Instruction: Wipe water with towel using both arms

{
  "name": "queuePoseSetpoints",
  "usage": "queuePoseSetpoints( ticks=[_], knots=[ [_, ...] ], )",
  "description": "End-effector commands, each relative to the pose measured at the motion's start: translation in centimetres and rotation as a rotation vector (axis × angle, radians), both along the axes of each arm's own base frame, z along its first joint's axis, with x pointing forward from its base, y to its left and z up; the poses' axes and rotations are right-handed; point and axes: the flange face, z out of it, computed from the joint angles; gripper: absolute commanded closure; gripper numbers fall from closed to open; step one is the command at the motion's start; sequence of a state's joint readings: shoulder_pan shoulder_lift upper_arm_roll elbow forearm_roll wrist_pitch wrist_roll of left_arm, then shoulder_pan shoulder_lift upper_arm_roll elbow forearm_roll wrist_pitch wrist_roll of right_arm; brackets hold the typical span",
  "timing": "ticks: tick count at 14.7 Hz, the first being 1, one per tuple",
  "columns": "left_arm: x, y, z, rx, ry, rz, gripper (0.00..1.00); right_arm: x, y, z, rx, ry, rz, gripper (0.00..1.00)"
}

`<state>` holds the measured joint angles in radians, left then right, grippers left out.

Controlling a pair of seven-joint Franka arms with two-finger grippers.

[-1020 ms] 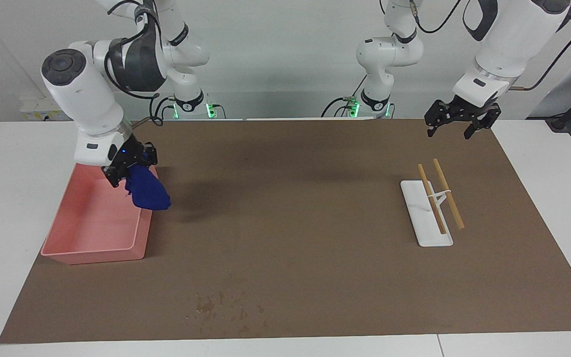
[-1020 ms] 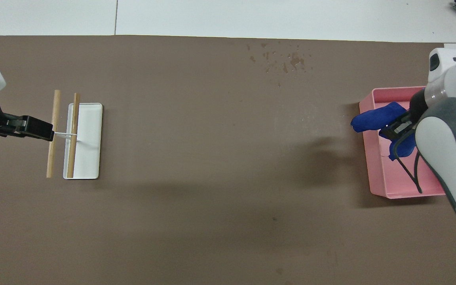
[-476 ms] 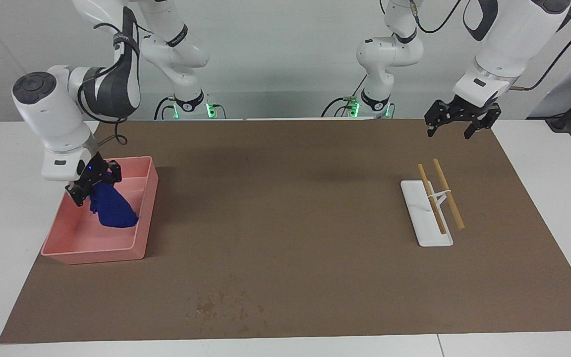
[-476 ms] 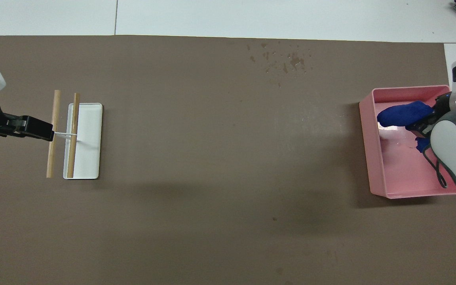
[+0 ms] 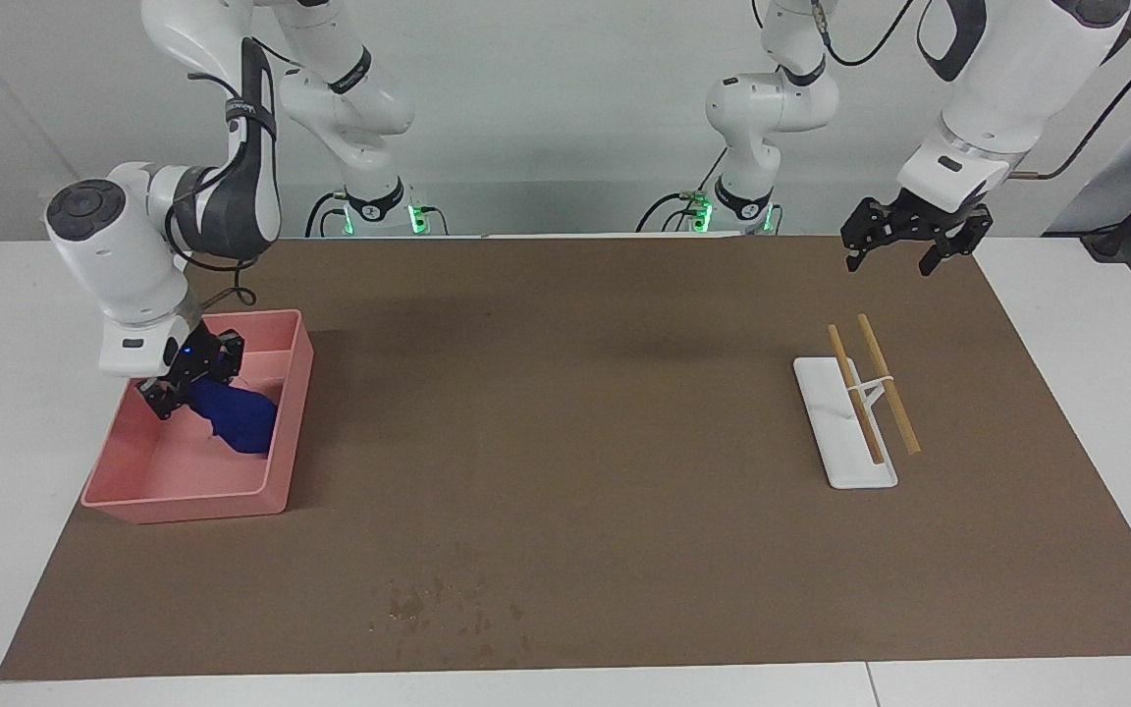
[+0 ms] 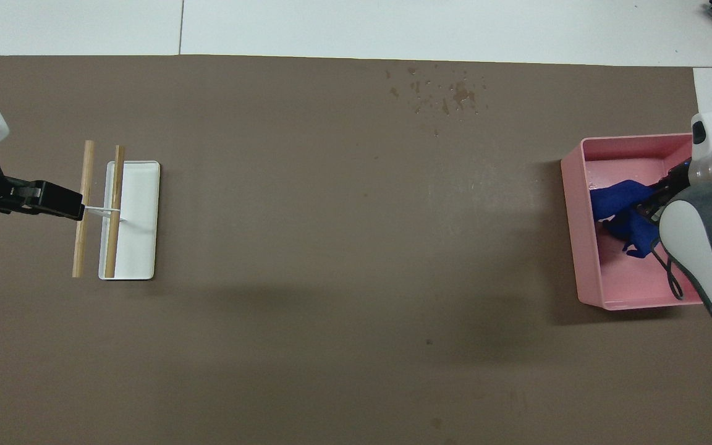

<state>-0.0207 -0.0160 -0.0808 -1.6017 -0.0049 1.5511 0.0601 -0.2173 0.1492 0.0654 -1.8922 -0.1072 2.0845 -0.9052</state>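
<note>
The deep-blue towel (image 5: 240,420) lies crumpled in the pink tray (image 5: 183,501) at the right arm's end of the table. My right gripper (image 5: 188,385) is down inside the tray, letting go of the towel's upper end. In the overhead view the towel (image 6: 618,204) spreads over the tray floor (image 6: 625,284) beside the right gripper (image 6: 651,207). My left gripper (image 5: 904,244) is open and empty, held up over the brown mat close to the white stand; that arm waits. Water drops (image 5: 438,604) speckle the mat near the edge farthest from the robots, also seen in the overhead view (image 6: 449,93).
A white flat stand (image 5: 845,432) with two wooden sticks (image 5: 888,383) sits toward the left arm's end; it also shows in the overhead view (image 6: 136,216). The brown mat (image 5: 575,412) covers most of the white table.
My right gripper carried the towel from above the tray's rim to over the tray, then lowered it inside; the towel now rests on the tray floor. The left arm has not moved.
</note>
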Motion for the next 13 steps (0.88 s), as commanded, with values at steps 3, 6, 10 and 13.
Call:
queuePoseSetpoints(
  ticks=[3, 6, 10, 13],
  knots=[
    [-0.6, 0.3, 0.1, -0.01, -0.012, -0.005, 0.0, -1.4, 3.0, 10.6, 0.005, -0.002, 0.027, 0.0],
    [-0.6, 0.3, 0.1, -0.01, -0.012, -0.005, 0.0, -3.7, 6.6, 17.5, 0.004, -0.008, -0.021, 0.0],
    [-0.6, 0.3, 0.1, -0.01, -0.012, -0.007, 0.0, -7.7, 10.2, 24.1, 0.032, -0.013, -0.066, 0.0],
    [-0.7, 0.3, 0.2, -0.01, -0.014, -0.005, 0.0, -9.1, 11.9, 25.4, 0.073, 0.034, -0.215, 0.0]
  ],
)
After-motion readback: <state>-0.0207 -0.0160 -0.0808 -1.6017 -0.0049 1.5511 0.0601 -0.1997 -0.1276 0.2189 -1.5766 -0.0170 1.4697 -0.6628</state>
